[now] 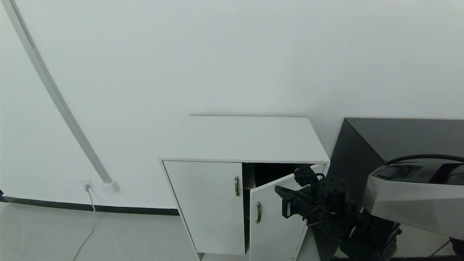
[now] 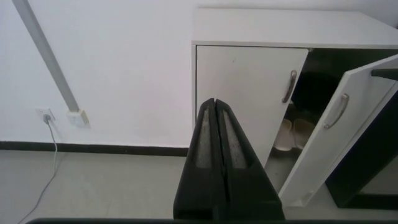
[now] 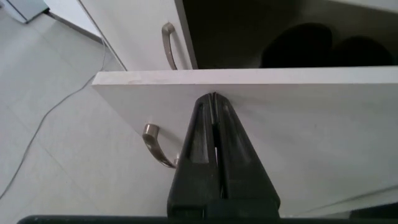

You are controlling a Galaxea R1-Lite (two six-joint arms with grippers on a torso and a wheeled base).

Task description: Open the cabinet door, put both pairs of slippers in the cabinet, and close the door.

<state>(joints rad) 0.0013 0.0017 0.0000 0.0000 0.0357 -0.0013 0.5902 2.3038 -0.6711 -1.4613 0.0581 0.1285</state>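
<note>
The cabinet door (image 1: 275,224) stands ajar, its handle (image 1: 258,212) upright; pale slippers (image 2: 293,134) sit inside. The left end effector (image 2: 214,107) and right end effector (image 3: 214,102) (at the door's top edge) are pinched closed, empty.

No legible text, labels, nos. or signs on cabinet (image 1: 246,139), wall or floor.

cabinet (image 1: 246,139): you get smooth matt white board, laminate look | left door handle (image 1: 236,186), right door handle (image 1: 258,212): brushed metal, dull sheen | left gripper (image 2: 214,102), right gripper (image 3: 214,96): smooth matt black, plastic look | slippers (image 2: 295,134): pale, material you can't tell | floor (image 1: 127,235): smooth pale grey, faint sheen | wall (image 1: 232,54): matt white
</note>
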